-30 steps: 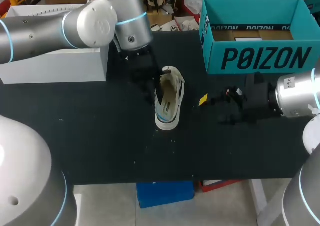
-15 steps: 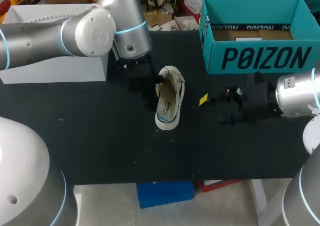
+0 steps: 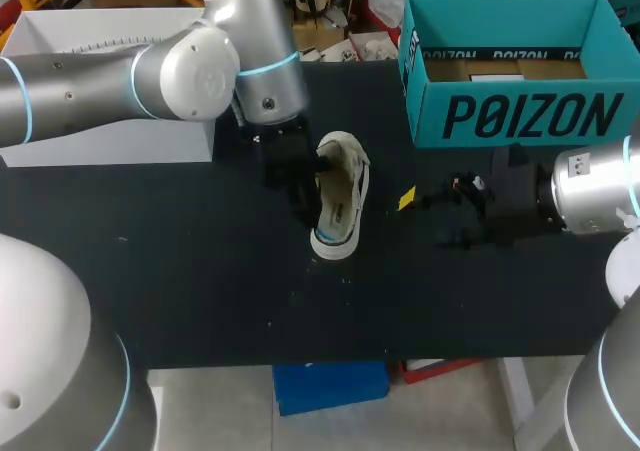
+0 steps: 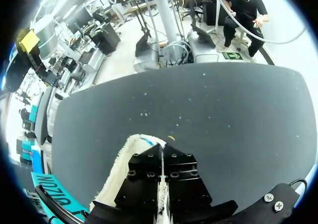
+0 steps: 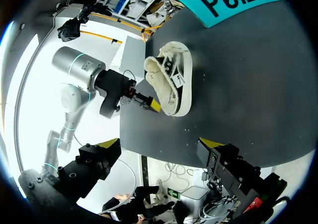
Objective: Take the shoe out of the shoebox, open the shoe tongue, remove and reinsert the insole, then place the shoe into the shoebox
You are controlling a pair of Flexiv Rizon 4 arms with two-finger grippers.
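Shoe (image 3: 338,199) lies on the table (image 3: 200,261), out of the shoebox (image 3: 510,111) and well apart from it, upright so that its opening faces up. Your left gripper (image 3: 303,181) is drawn narrow at the collar, seemingly pinching the shoe's edge there, a sensible hold for working at the tongue or insole. Your right gripper (image 5: 160,145) hangs wide and empty just beside the shoe, probably so it can brace the shoe or take the insole.
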